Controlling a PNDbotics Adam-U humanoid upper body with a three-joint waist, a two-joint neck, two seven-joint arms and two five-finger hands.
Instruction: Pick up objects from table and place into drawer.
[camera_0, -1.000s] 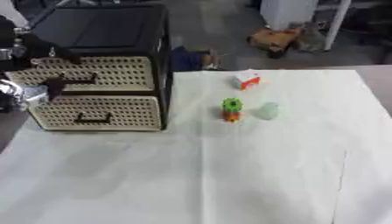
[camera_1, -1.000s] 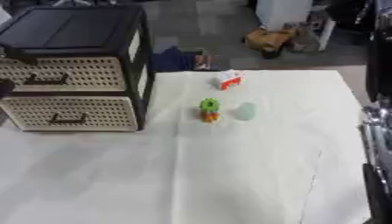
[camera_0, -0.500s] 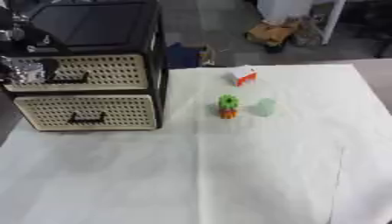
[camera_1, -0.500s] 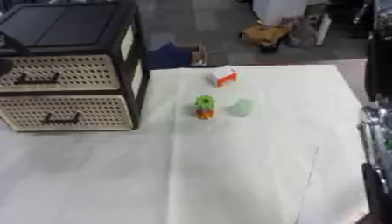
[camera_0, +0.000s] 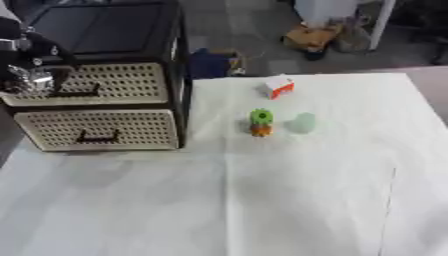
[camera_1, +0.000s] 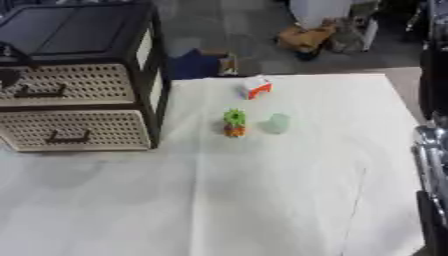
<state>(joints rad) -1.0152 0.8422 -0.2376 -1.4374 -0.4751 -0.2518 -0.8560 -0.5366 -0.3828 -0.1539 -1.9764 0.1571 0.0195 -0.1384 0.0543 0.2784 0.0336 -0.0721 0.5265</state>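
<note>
While both perforated cream drawers (camera_0: 87, 131) of the black-framed cabinet (camera_0: 179, 75) sit closed (contents hidden), the left hand (camera_0: 31, 80) hovers at the upper drawer's handle (camera_0: 77, 93), finger spread unclear. On the white cloth (camera_0: 262, 200) lie a green-orange toy (camera_0: 261, 122), a pale translucent lump (camera_0: 303, 122) and an orange-white box (camera_0: 279, 87).

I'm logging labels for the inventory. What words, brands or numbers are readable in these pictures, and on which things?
None can be read.
White and orange box: any print too blurred to read.
Green and orange toy: no text seen.
Pale green object: no text seen.
Drawer unit: no label seen.
</note>
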